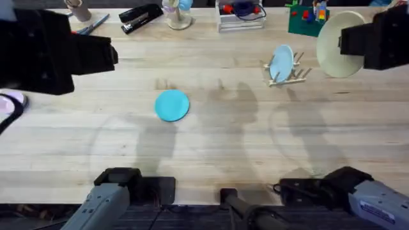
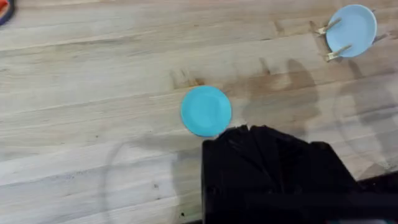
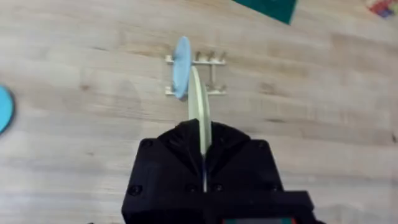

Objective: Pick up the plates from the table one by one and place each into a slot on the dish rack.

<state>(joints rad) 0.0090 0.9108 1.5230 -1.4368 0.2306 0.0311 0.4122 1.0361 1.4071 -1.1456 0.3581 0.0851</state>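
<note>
Dish rack (image 1: 289, 71) of thin wooden dowels standing on the table (image 1: 255, 147) toward the far right, holding one thing: a light-blue plate (image 1: 281, 62) upright on edge in a slot, leaning a little against the dowels. Same rack (image 3: 198, 74) seen from the right wrist with the light-blue plate (image 3: 181, 67) in the slot at one end and the remaining dowel slots beside it bare. Right gripper (image 3: 204, 163) raised above the table just right of the rack, clamped on the cream plate (image 3: 199, 118), held on edge between the black fingers with its rim pointing at the rack and lined up close beside the light-blue plate. From overhead, cream plate (image 1: 337, 45) showing as a pale disc against the dark right gripper (image 1: 358, 43), near the rack but apart from it. Turquoise plate (image 1: 172, 105) lying flat on the bare wood left of centre, well apart from the rack and touching nothing else. Left gripper (image 2: 273, 155) hanging high over the left side of the table, black and bulky; its fingers are together. Turquoise plate (image 2: 206, 111) just beyond that gripper in the left wrist view, with the rack (image 2: 333, 43) and its light-blue plate (image 2: 352, 30) farther off. Clutter of desk items along the far edge of the table, including a black stapler (image 1: 139, 16) and a green board (image 1: 307, 22).
</note>
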